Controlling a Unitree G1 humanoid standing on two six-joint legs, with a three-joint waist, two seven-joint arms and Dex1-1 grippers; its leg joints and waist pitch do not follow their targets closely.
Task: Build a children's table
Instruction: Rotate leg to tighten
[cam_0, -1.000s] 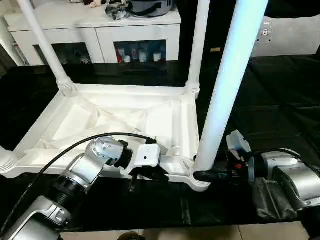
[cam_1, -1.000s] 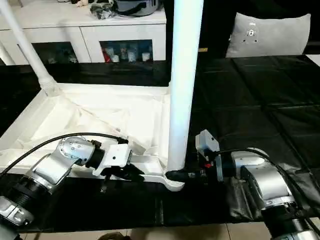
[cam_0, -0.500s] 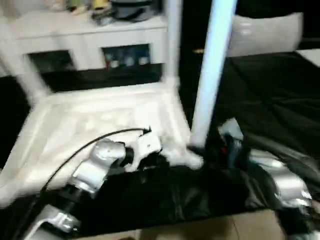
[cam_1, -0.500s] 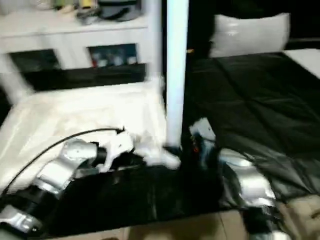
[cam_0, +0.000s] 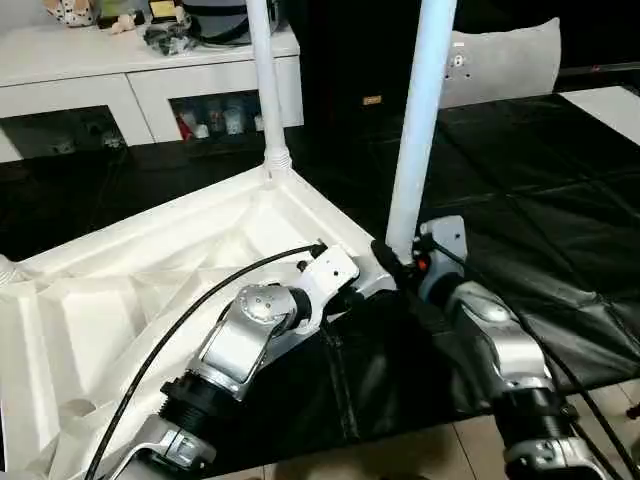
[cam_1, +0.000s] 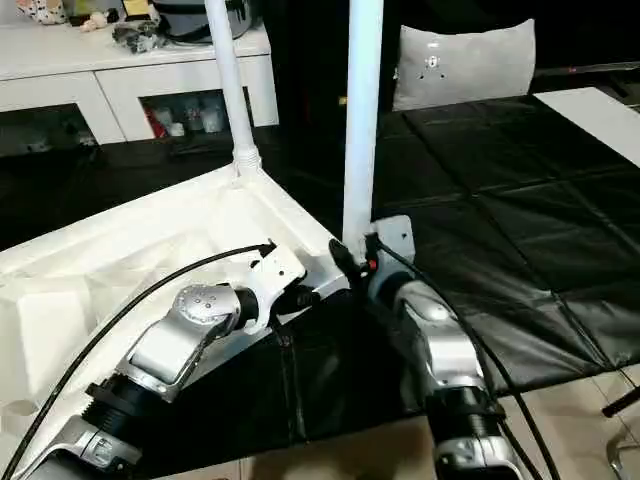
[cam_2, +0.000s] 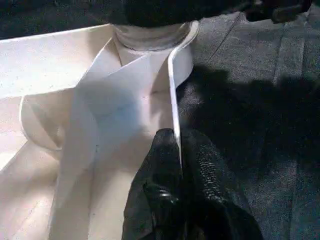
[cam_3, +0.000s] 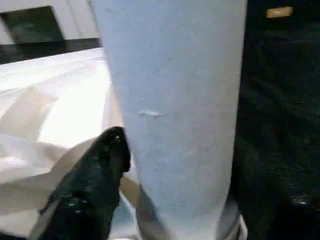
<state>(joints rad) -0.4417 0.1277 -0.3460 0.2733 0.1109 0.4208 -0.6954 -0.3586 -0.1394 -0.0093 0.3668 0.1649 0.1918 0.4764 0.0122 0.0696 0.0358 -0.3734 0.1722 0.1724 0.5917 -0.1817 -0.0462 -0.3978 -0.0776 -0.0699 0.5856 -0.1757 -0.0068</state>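
The children's table lies upside down on the black mat, its ribbed underside (cam_0: 150, 290) facing up. One white leg (cam_0: 420, 120) stands in the near corner socket and another leg (cam_0: 262, 80) in the far corner. My left gripper (cam_2: 176, 142) is shut on the thin rim of the table top (cam_2: 172, 90), just beside the near socket. My right gripper (cam_0: 398, 262) is open at the foot of the near leg (cam_3: 170, 100). One black finger (cam_3: 95, 175) lies against the leg's side, and the other side stands off it.
A white cabinet with glass doors (cam_0: 150, 80) runs along the back. A grey cushion (cam_0: 500, 60) leans behind the black mat (cam_0: 540, 200). A third socket (cam_0: 5, 268) shows at the left edge. Pale floor tiles (cam_0: 420, 455) lie below the mat's near edge.
The whole view has swung and tilted. The table top now lies slanted to the cabinet instead of square to it. Both grippers are still at the same near corner.
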